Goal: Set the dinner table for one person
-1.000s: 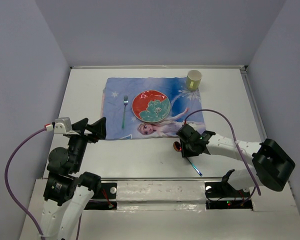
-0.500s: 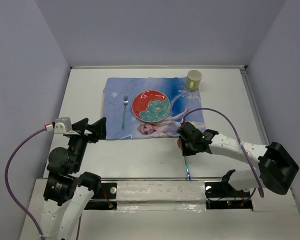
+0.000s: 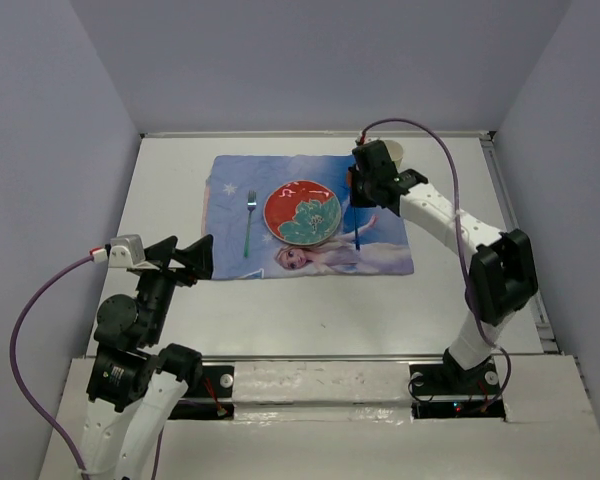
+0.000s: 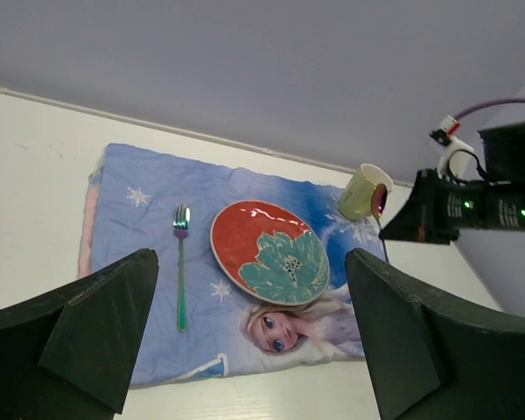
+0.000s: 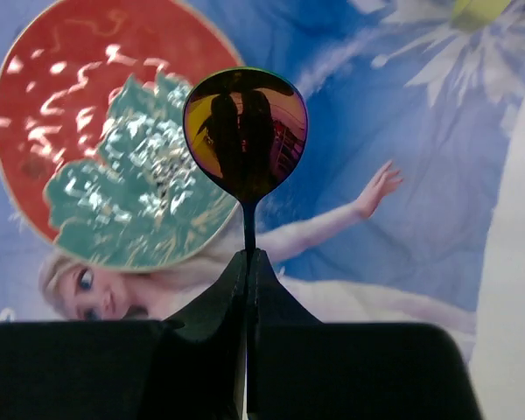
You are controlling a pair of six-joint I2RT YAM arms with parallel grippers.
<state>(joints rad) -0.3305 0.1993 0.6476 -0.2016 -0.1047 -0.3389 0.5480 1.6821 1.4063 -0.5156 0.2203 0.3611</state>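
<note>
Two arms are working over the white dinner table (image 3: 280,310), which is filling the middle of the top view. The right gripper (image 5: 248,261) is clamping a spoon (image 5: 245,131) by its handle above the blue placemat (image 3: 230,180), just right of the red plate (image 3: 302,212). The left gripper (image 3: 202,256) is hovering at lower left, jaws spread wide and empty.

bare placemat (image 4: 131,262) strip between plate (image 4: 269,265) and cup (image 4: 364,192)

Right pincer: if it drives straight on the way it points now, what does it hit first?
The spoon leads the right pincer and would probably land on the placemat beside the plate rim; depth is unclear.
</note>
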